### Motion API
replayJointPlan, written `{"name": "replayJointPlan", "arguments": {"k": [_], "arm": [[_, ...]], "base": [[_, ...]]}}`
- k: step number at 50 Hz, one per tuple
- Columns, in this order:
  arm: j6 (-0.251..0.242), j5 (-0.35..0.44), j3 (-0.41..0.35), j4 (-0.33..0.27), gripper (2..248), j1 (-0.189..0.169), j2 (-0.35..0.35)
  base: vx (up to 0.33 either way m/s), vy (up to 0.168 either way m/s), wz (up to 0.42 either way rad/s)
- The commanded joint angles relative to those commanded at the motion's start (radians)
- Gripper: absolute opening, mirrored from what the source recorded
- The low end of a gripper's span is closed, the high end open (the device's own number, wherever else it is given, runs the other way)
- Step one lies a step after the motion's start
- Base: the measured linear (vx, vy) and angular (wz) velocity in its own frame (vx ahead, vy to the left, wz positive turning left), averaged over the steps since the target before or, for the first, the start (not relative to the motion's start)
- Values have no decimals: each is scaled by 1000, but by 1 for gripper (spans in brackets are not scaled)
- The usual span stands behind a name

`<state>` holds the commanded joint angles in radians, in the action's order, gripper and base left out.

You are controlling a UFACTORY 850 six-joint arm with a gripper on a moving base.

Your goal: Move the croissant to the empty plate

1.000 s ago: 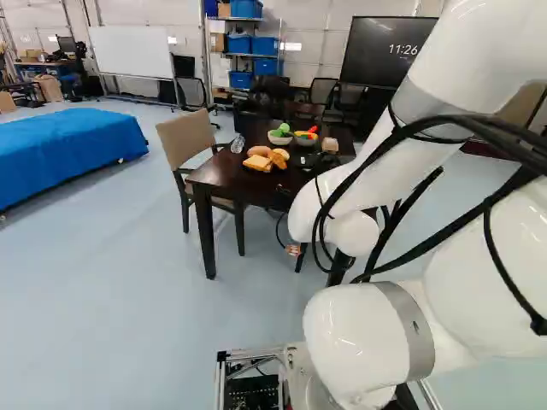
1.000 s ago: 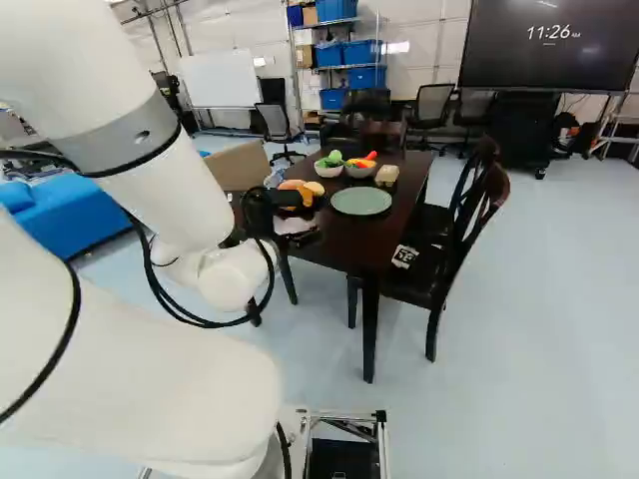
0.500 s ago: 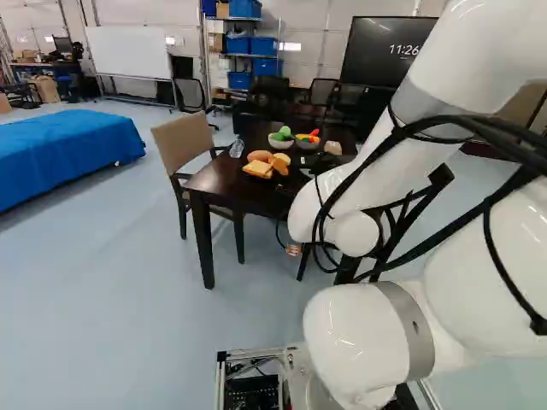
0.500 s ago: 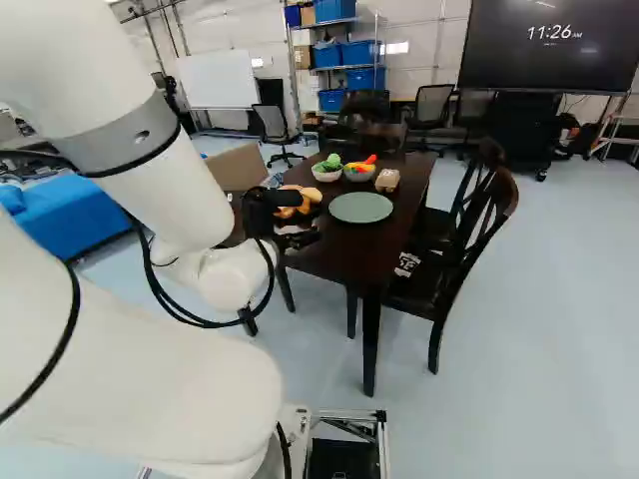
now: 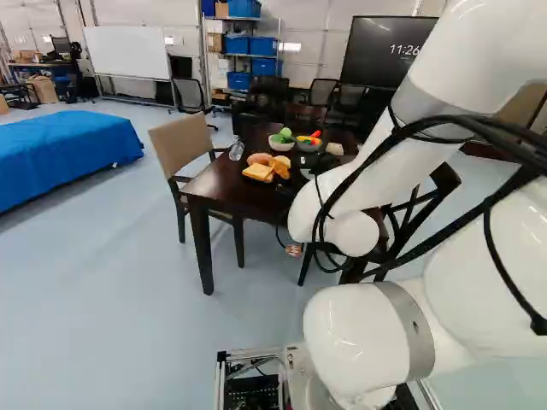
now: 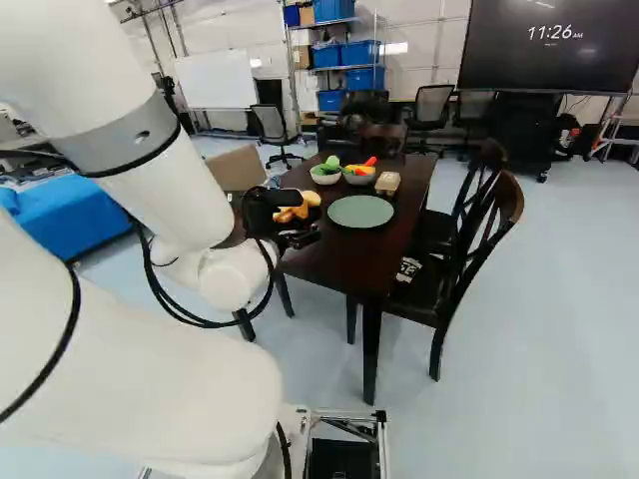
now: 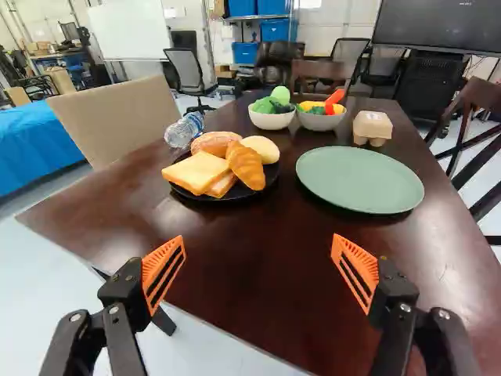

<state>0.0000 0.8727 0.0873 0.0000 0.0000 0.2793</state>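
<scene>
- With 12 o'clock straight ahead of the gripper [image 7: 259, 262], the croissant [image 7: 247, 166] lies near 12, beyond the fingertips, on the black plate [image 7: 272, 176].
- The gripper stands wide open, holding nothing, its pads well apart.
- The croissant sits against the toast [image 7: 196, 171] at its 9 o'clock; a careless pinch could take both.
- The pale bun [image 7: 264, 148], close by at its 1 o'clock, could get nudged.
- Spread this wide, a finger coming down could catch the black plate's rim or the green plate [image 7: 360, 178] at 1 o'clock.
</scene>
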Motion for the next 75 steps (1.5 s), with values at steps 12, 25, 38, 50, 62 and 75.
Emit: {"name": "replayJointPlan", "arguments": {"k": [12,25,38,50,62,75], "arm": [[0,0,0,0,247,0,0],[0,0,0,0,247,0,0],[0,0,0,0,247,0,0],[0,0,26,0,247,0,-14],[0,0,86,0,247,0,-48],[0,0,156,0,247,0,-89]], "base": [[0,0,0],[0,0,0],[0,0,0],[0,0,0],[0,0,0],[0,0,0]]}}
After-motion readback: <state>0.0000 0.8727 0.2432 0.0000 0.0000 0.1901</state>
